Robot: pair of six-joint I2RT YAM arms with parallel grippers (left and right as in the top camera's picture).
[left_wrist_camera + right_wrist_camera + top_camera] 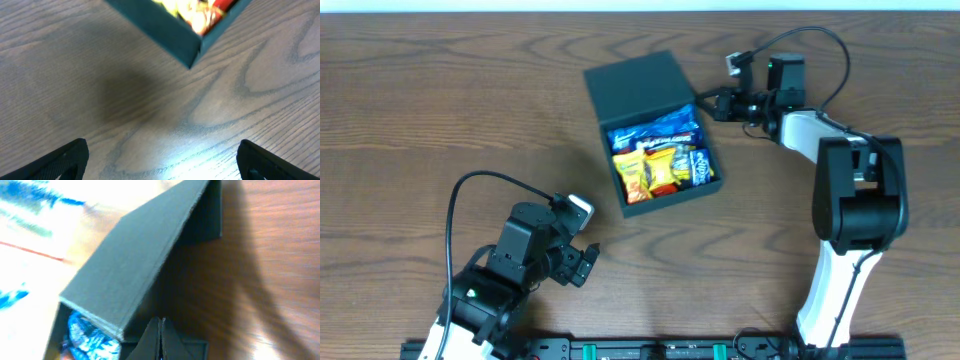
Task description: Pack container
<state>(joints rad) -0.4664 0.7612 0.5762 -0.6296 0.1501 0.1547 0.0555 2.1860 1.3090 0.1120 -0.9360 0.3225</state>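
Note:
The container (672, 200) is a dark teal square box at the table's middle, with its hinged lid (638, 83) raised and leaning back. Inside lie snack packets: a blue one (660, 126) at the back, yellow and orange ones (646, 170) in front. My right gripper (704, 103) is shut with nothing in it. Its tips (160, 323) sit at the box's right rear corner, beside the lid's (131, 265) hinged edge; whether they touch it I cannot tell. My left gripper (586, 262) is open and empty, low over bare wood (162, 146). The box's near corner (189, 50) lies ahead of it.
The right arm's white and black body (852, 200) stands at the right, with a black cable (820, 40) looping behind it. The left arm's cable (470, 200) arcs at the lower left. A mounting rail (650, 350) runs along the front edge.

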